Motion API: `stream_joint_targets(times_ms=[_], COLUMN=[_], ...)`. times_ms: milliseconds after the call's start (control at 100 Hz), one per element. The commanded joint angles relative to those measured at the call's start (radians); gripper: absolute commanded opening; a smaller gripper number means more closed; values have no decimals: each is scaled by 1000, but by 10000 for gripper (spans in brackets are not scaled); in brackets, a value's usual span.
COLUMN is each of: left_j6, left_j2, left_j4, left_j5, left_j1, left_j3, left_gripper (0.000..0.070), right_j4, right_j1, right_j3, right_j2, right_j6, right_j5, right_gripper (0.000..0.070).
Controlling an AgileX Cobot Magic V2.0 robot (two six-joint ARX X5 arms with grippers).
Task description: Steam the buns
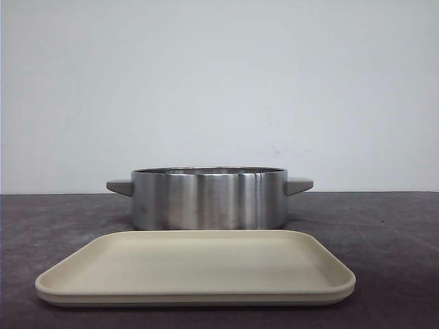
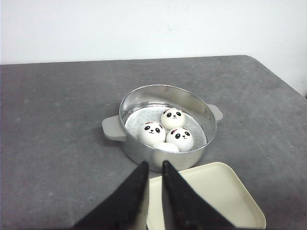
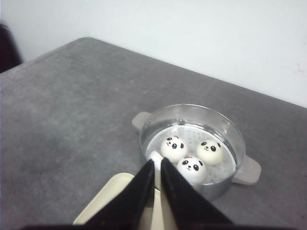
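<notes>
Four buns [image 2: 168, 134] are held in the steamer pot [image 2: 144, 153], just beyond both raised grippers [image 2: 153, 184] [image 3: 157, 179], each nearly clenched on nothing. Tray [image 1: 195, 264] bare; loading judged done, a lid perhaps required next.

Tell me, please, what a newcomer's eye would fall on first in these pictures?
Most likely the panda-faced buns sitting inside the round steel steamer pot on the grey table; three faces show, and a fourth bun is partly hidden by the near wall. Next, the cream tray, with nothing on it, just in front of the pot.
</notes>
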Motion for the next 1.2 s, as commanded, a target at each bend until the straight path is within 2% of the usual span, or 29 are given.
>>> stream_joint_targets(times_ms=[0,980,1100,1190], left_j6=[6,6,6,6], left_j2=[5,5,5,5], left_j4=[10,10,10,10], left_j5=[-5,-5,-5,-5], left_j1=[-11,-11,-11,-11], left_j3=[11,13,13,13], left_gripper=[0,0,0,0], right_j4=[16,33,3,60], right_j1=[17,4,-65,-170], right_j3=[10,8,-5,-58], right_j2=[9,-6,-29,-55], right_j6=[3,3,-20,-80], right_j5=[2,3,-16,-68], right_gripper=[14,14,14,14])
